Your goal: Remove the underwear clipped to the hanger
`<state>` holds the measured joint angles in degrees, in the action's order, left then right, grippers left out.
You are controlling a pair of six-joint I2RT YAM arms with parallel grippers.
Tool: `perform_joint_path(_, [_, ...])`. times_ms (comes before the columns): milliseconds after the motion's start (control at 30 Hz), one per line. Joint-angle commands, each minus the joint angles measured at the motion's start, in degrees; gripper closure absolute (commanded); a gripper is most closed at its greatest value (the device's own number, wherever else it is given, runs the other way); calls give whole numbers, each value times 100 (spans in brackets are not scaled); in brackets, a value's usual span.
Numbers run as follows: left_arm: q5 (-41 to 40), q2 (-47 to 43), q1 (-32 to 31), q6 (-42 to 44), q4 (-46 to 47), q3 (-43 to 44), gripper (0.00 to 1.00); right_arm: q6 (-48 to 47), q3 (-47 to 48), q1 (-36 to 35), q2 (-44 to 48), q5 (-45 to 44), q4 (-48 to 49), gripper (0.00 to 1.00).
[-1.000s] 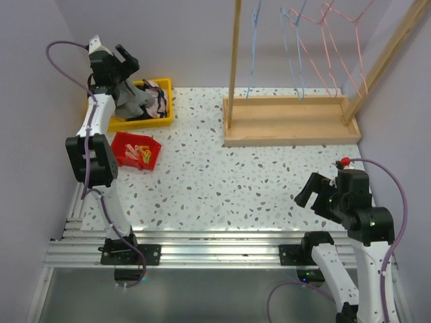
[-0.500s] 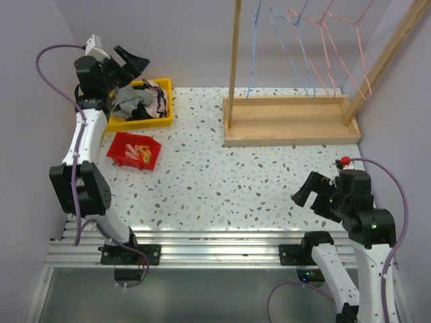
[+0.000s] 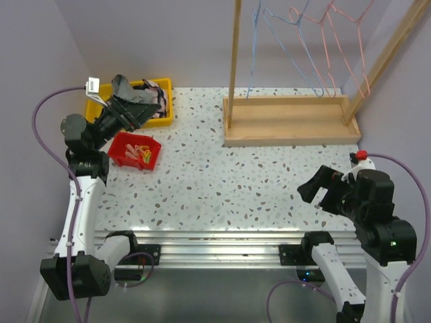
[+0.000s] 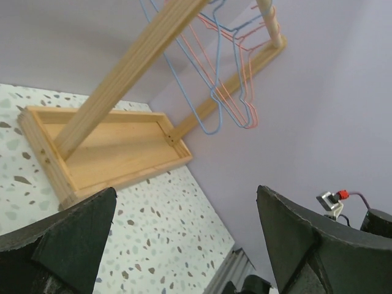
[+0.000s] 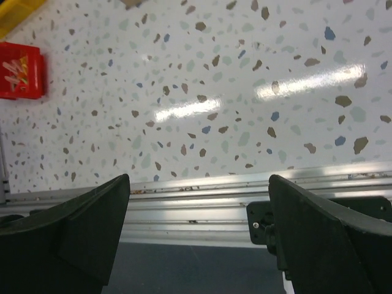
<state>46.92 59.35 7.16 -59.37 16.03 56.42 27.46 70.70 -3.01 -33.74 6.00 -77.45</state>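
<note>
My left end effector and right end effector gape wide, empty. Sweeping left low could knock the red tray or snag the underwear.

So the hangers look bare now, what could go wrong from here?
Two things, I'd guess. The left hand, open, hangs right by the yellow plastic tray of clothes and near the small red bin of clips; a careless swing might knock either or catch cloth at the rim. The thin wire hangers dangle loosely from the wooden rack, so an arm reaching in there could hook one off.
</note>
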Motion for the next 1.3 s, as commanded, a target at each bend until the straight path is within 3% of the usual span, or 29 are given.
perform_joint_path(0, [502,-380,-249,-434,216,-9,0,-224,769,-16,-98,314,-165,1])
perform_joint_path(233, [538,-1162,-672,-769,181,-9,0,-163,2315,-16,-45,911,-200,1])
perform_joint_path(633, [907,-1945,-1313,-181,-399,27,0,-241,3537,-16,-194,1544,-209,1])
perform_joint_path(1267, [1285,-1971,-1823,506,-636,-26,0,-118,4224,-42,-757,1158,28,1])
